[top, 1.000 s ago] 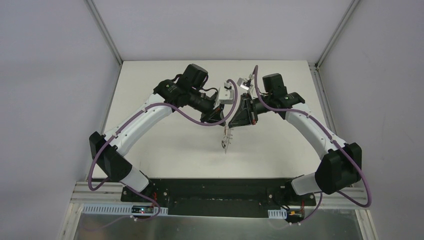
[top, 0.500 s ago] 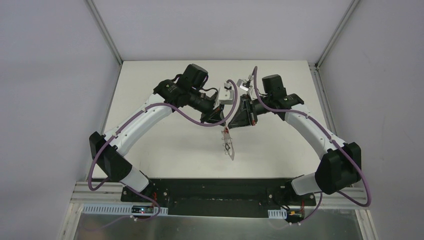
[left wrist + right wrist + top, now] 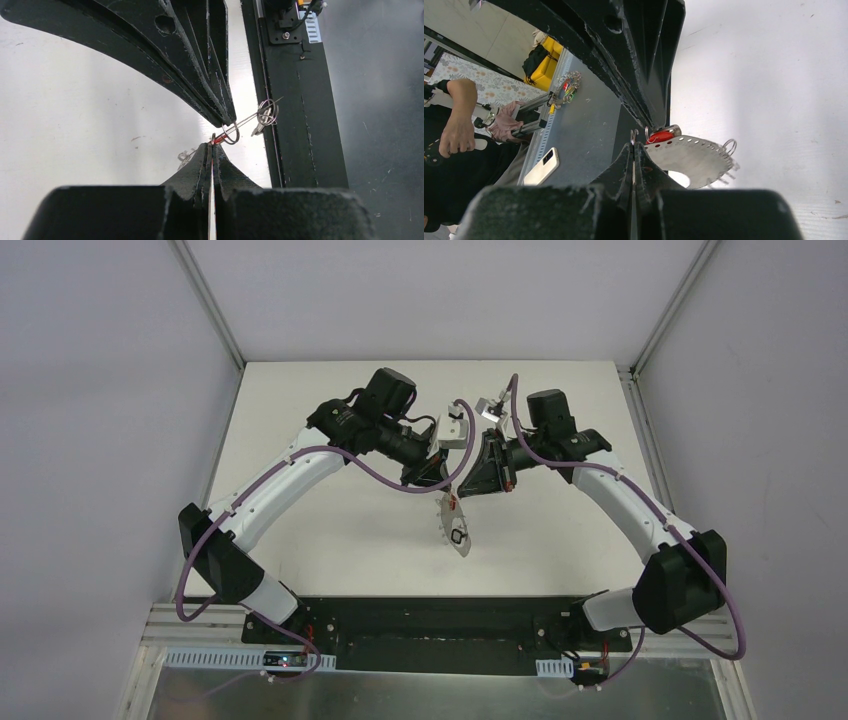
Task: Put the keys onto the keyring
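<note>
left tool [image 3: 443, 483] and right tool [image 3: 462, 492] meet tip to tip above the white surface [image 3: 330, 530], both pressed together. from above, the black fingers hide what each one pinches. the keyring [image 3: 456, 532] hangs just below them, clear of the surface: a thin grey oval plate with one cutout. the red key [image 3: 453, 503] is a speck at its top edge.

left wrist view: the left tool's tips are clamped on a small wire ring, only a sliver of red showing just beyond them. the keyring is edge-on, a mere line, with silver wire loops [image 3: 267, 112] bunched at its far end.

right wrist view: the keyring faces the lens, dull metal with tiny holes along its curved rim. the right tool's tips are closed on a small loop at the keyring's near end. the red plastic head sits just under the left tool's tip.
</note>
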Action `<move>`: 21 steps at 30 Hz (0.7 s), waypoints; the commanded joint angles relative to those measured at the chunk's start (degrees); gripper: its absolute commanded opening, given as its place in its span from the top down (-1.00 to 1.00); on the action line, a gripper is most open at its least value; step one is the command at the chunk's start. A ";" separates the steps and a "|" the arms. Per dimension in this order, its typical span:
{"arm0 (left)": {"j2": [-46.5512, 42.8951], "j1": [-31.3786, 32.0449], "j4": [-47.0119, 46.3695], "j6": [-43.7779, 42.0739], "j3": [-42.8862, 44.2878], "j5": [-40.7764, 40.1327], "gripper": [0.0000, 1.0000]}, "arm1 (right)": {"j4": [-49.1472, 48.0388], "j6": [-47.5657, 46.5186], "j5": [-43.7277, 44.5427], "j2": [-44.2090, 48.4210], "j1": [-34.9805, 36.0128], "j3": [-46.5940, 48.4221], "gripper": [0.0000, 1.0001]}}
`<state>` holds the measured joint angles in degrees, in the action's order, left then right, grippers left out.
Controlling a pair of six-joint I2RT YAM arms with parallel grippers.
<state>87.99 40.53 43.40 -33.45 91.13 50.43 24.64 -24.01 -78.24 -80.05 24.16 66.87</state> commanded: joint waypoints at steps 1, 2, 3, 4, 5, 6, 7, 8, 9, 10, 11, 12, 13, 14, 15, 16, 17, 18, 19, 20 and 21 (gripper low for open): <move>-1.19 0.25 -0.12 0.04 0.54 1.35 1.00 | -1.36 0.19 -1.70 2.06 0.19 0.72 1.00; -1.23 0.25 -0.15 -0.01 0.46 1.41 1.00 | -1.31 0.11 -1.66 2.09 0.26 0.72 1.00; -1.16 0.24 -0.24 -0.02 0.33 1.46 1.00 | -1.25 0.10 -1.66 2.11 0.27 0.72 1.00; -1.15 0.25 -0.30 0.09 0.21 1.65 1.00 | -1.20 0.16 -1.61 2.17 0.20 0.72 1.00; -1.08 0.25 -0.33 0.21 0.21 1.73 1.00 | -1.11 0.15 -1.57 2.18 0.24 0.72 1.00; -1.06 0.25 -0.40 0.38 0.19 1.82 1.00 | -1.17 0.11 -1.63 2.22 0.22 0.72 1.00; -1.06 0.25 -0.61 0.59 0.19 1.87 1.00 | -1.10 0.10 -1.65 2.26 0.21 0.72 1.00; -1.13 0.25 -0.79 0.87 0.15 1.88 1.00 | -1.11 0.10 -1.66 2.26 0.22 0.72 1.00; -1.15 0.25 -0.85 1.11 0.10 1.87 1.00 | -1.09 0.10 -1.73 2.27 0.26 0.72 1.00; -1.15 0.25 -0.89 1.20 0.10 1.94 1.00 | -1.02 0.10 -1.74 2.32 0.26 0.72 1.00; -1.15 0.25 -0.87 1.33 0.03 1.96 1.00 | -1.03 0.10 -1.75 2.35 0.27 0.72 1.00; -1.22 0.25 -0.94 1.39 -0.05 2.03 1.00 | -0.96 0.10 -1.82 2.36 0.26 0.72 1.00; -1.28 0.25 -1.11 1.55 -0.14 2.19 1.00 | -0.87 0.10 -1.76 2.43 0.25 0.72 1.00; -1.32 0.25 -1.24 1.82 -0.23 2.22 1.00 | -0.89 0.10 -1.70 2.58 0.15 0.79 1.00; -1.37 0.25 -1.35 2.26 -0.32 2.27 1.00 | -0.76 0.06 -1.60 2.63 0.18 0.74 1.00; -1.34 0.25 -1.50 2.68 -0.40 2.22 1.00 | -0.74 0.02 -1.57 2.70 0.14 0.59 1.00; -1.37 0.25 -1.60 2.94 -0.48 2.43 1.00 | -0.74 -0.06 -1.49 2.71 0.11 0.44 1.00; -1.41 0.25 -1.71 3.11 -0.58 2.66 1.00 | -0.80 -0.07 -1.44 2.65 0.06 0.29 1.00; -1.41 0.20 -1.73 3.21 -0.60 2.84 1.00 | -0.82 -0.07 -1.39 2.70 0.01 0.14 1.00; -1.41 0.24 -1.74 3.22 -0.60 3.16 1.00 | -0.87 -0.03 -1.46 2.68 -0.05 0.11 1.00; -1.48 0.25 -1.66 3.17 -0.56 3.42 1.00 | -0.83 0.01 -1.52 2.70 -0.10 0.02 1.00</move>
<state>87.99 40.53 42.63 -30.94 90.91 50.59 24.67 -24.03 -78.22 -79.64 24.14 66.85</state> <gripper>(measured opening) 0.007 0.006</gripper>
